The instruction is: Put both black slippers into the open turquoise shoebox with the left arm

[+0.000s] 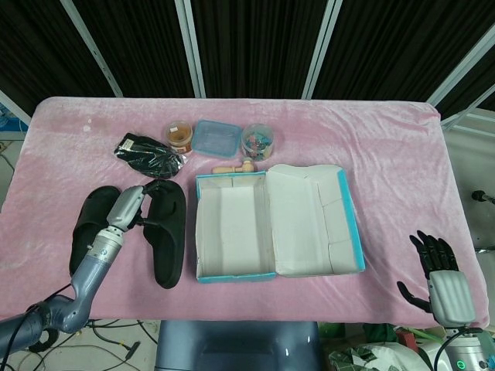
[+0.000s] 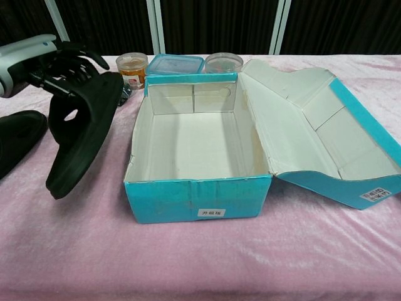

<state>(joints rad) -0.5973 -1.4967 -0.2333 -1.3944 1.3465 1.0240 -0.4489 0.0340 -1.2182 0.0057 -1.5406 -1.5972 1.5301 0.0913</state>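
Note:
My left hand (image 1: 128, 206) (image 2: 53, 63) grips one black slipper (image 1: 167, 234) (image 2: 81, 132) by its strap and holds it lifted off the cloth, heel hanging down, just left of the open turquoise shoebox (image 1: 232, 232) (image 2: 197, 200). The box is empty, its lid folded out to the right. The other black slipper (image 1: 87, 229) (image 2: 17, 141) lies flat on the pink cloth at the far left. My right hand (image 1: 442, 274) hangs open off the table's front right corner, holding nothing.
Behind the box stand a small amber jar (image 1: 179, 136), a blue-lidded container (image 1: 216, 137) and a clear jar of coloured bits (image 1: 258, 142). A black bagged bundle (image 1: 148, 154) lies behind the slippers. A wooden piece (image 1: 234, 167) sits at the box's back wall.

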